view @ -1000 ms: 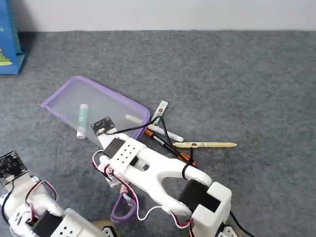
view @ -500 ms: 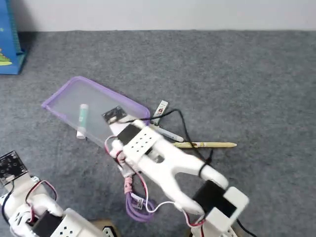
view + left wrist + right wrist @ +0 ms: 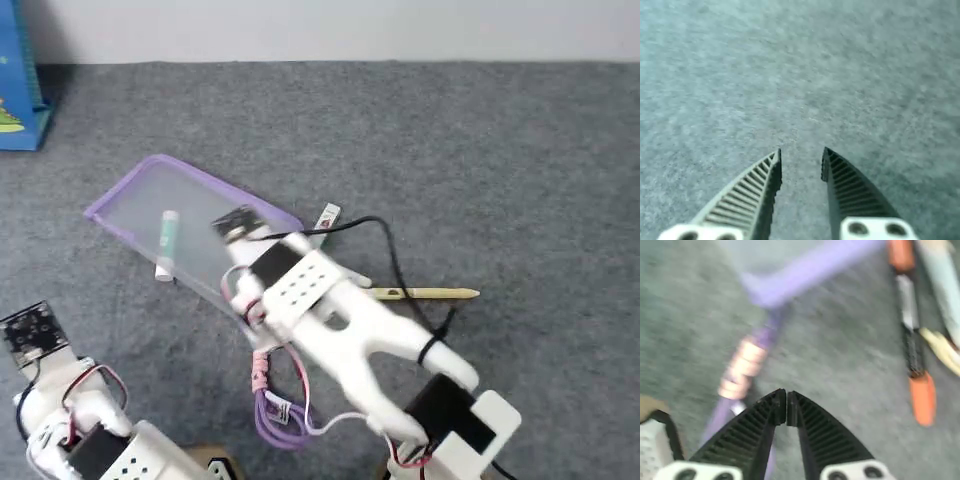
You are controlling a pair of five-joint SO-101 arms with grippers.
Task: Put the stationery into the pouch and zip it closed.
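Note:
The clear pouch [image 3: 200,215] with purple edging lies flat at the left, a green and white stick [image 3: 167,241] on it. Its purple strap [image 3: 277,412] with pink beads [image 3: 741,368] trails toward the front. My right arm [image 3: 330,320] stretches across the pouch's near corner. My right gripper [image 3: 786,401] hangs shut over bare carpet, close to the purple pouch corner [image 3: 775,287]. An orange and black pen [image 3: 912,345], a white pen [image 3: 940,275] and a cream pen [image 3: 425,293] lie beside the pouch. My left gripper [image 3: 800,162] is open, low above the carpet, with nothing between its fingers.
A small white item [image 3: 327,215] lies just past the pouch's right corner. A blue box [image 3: 18,85] stands at the far left edge. Grey carpet [image 3: 500,160] stretches across the back and right. My left arm's base [image 3: 60,410] sits at the front left.
My right arm has swung right and farther over the pouch's corner, uncovering the purple strap and covering the orange pen. The left arm shifted slightly.

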